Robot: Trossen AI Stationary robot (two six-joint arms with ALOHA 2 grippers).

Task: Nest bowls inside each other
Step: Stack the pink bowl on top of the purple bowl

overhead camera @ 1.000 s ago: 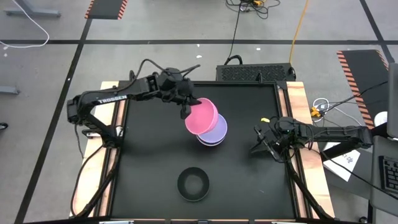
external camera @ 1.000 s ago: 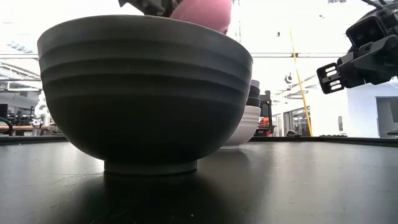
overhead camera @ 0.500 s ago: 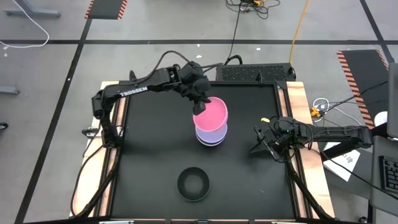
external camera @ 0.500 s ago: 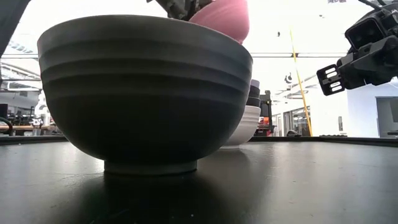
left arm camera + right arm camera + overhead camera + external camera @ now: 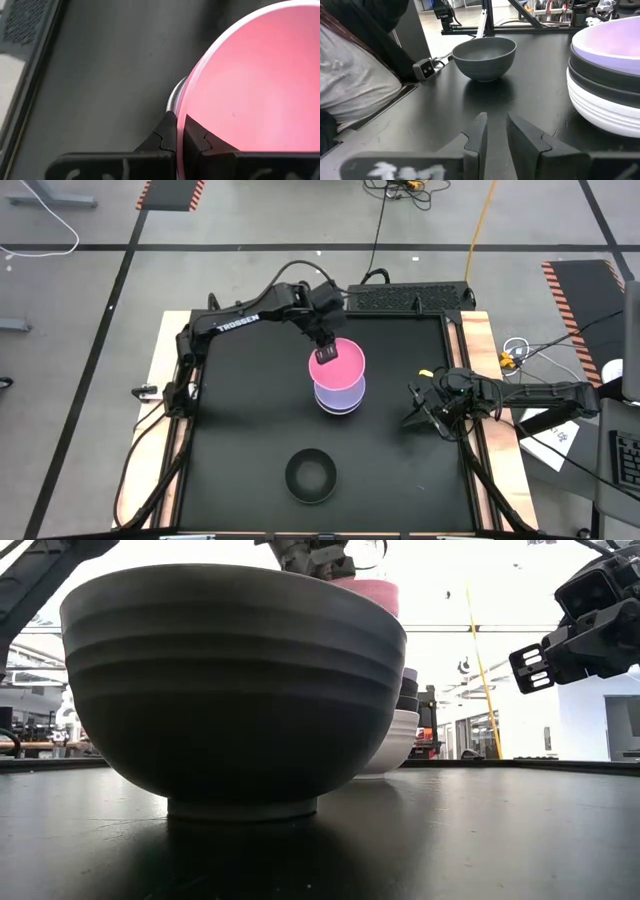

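Note:
My left gripper (image 5: 326, 356) is shut on the pink bowl (image 5: 340, 365), which hovers level over a stack of bowls (image 5: 340, 397). The stack has white at the bottom, black in the middle and lavender (image 5: 615, 42) on top, and stands on its white base (image 5: 392, 745) mid-table. A single black bowl (image 5: 310, 477) stands upright near the table's near edge and fills the low view (image 5: 235, 690). My right gripper (image 5: 413, 412) waits low at the table's right side, its fingers (image 5: 495, 131) a little apart, pointing toward the single black bowl. My left gripper pinches the pink bowl's rim (image 5: 181, 107) on the side toward the table's far-left, one finger (image 5: 196, 137) inside the bowl and one (image 5: 167, 132) outside. The fingers come from above, pointing down. The bowl is level and lifted clear above the stack (image 5: 368, 595).
Wooden rails (image 5: 478, 360) border the black table top on the left and right. A black grille box (image 5: 410, 295) sits along the far edge. Bare table lies between the stack and the single black bowl, and to the left of both.
My left gripper has carried the pink bowl toward the table's right, over the stack, turning its wrist as it went. The bowl, tilted a second ago, now hangs level above the lavender bowl. The right arm has kept still.

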